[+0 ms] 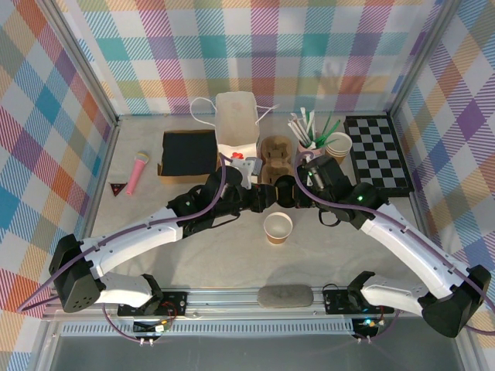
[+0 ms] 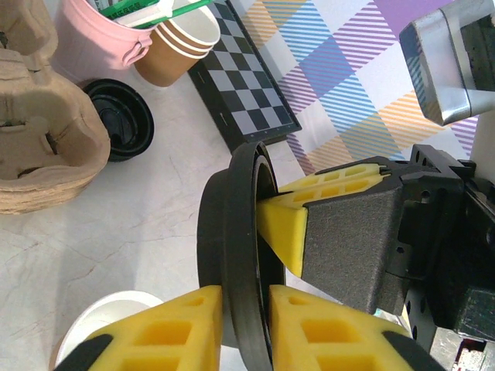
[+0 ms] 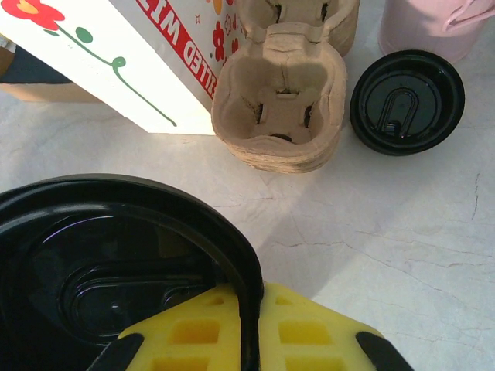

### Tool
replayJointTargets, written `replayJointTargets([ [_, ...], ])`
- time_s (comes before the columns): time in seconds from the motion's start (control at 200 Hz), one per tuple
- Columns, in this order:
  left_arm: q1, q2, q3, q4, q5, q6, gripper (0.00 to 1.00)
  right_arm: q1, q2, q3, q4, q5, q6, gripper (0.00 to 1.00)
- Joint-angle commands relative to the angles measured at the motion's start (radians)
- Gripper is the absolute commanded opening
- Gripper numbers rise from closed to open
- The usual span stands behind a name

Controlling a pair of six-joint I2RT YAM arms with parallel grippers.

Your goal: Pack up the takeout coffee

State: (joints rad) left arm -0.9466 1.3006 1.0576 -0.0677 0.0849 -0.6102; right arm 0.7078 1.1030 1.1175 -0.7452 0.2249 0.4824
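**Top external: kraft cup open on the worktop, black lid pinched by both jaws**

Top external view shows the kraft paper cup (image 1: 278,228) standing upright on the pale marbled worktop (image 1: 193,255), between the two arms and nearer their bases than the point where the arms meet. It is brown outside and white inside, and it has no lid on. The left wrist view catches part of its white mouth (image 2: 108,317) at the lower left, beneath the held lid.

The black lid (image 2: 236,255) is round glossy plastic with a raised rim and an oblong moulded recess in its face. It is held on edge, clear of the worktop. The left jaws pinch its rim between yellow ribbed pads (image 2: 178,332). The right jaws are closed on another part of the same rim, with their own yellow pads (image 3: 309,332) on either side of it.

A second black lid (image 3: 407,102) lies flat on the worktop, just beside a stack of pulp cup carriers (image 3: 278,100) and near the pink cup (image 3: 441,27) of straws. A white paper bag (image 3: 116,62) printed with red flowers stands next to the carriers. A stack of spare kraft cups (image 2: 174,46) stands just beside the pink cup, with a chessboard (image 2: 247,85) nearby.
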Motion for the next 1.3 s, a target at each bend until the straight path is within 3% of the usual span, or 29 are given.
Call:
replayJointTargets([
  [0.0, -0.008, 0.006, 0.015, 0.051, 0.022, 0.013, 0.19, 0.020, -0.010, 0.025, 0.028, -0.015, -0.001, 0.12],
  [0.24, -0.008, 0.010, 0.013, 0.055, 0.029, 0.023, 0.10, 0.028, -0.019, 0.027, 0.034, -0.013, -0.006, 0.12],
  [0.375, -0.008, -0.004, 0.009, 0.040, 0.013, 0.047, 0.07, 0.028, -0.020, 0.027, 0.038, -0.016, -0.005, 0.17],
  [0.54, -0.008, -0.038, 0.017, -0.029, -0.075, 0.114, 0.04, 0.028, -0.031, 0.044, 0.014, -0.008, 0.000, 0.45],
  [0.74, -0.008, -0.090, 0.028, -0.128, -0.219, 0.211, 0.02, 0.021, -0.087, 0.047, -0.044, 0.022, 0.024, 0.58],
  [0.84, -0.009, -0.118, 0.028, -0.170, -0.293, 0.259, 0.02, -0.019, -0.117, 0.044, -0.087, -0.003, 0.054, 0.60],
  [0.935, -0.017, -0.149, 0.029, -0.201, -0.368, 0.308, 0.01, -0.129, -0.145, 0.034, -0.112, -0.095, 0.082, 0.62],
  [1.07, -0.079, -0.198, 0.030, -0.251, -0.547, 0.430, 0.01, -0.386, -0.169, 0.010, -0.105, -0.376, 0.101, 0.63],
  [1.19, -0.194, -0.191, 0.044, -0.265, -0.794, 0.593, 0.01, -0.543, -0.154, 0.005, -0.069, -0.587, 0.121, 0.63],
  [1.295, -0.314, -0.125, 0.047, -0.190, -1.055, 0.779, 0.00, -0.588, -0.126, 0.002, -0.010, -0.707, 0.161, 0.63],
])
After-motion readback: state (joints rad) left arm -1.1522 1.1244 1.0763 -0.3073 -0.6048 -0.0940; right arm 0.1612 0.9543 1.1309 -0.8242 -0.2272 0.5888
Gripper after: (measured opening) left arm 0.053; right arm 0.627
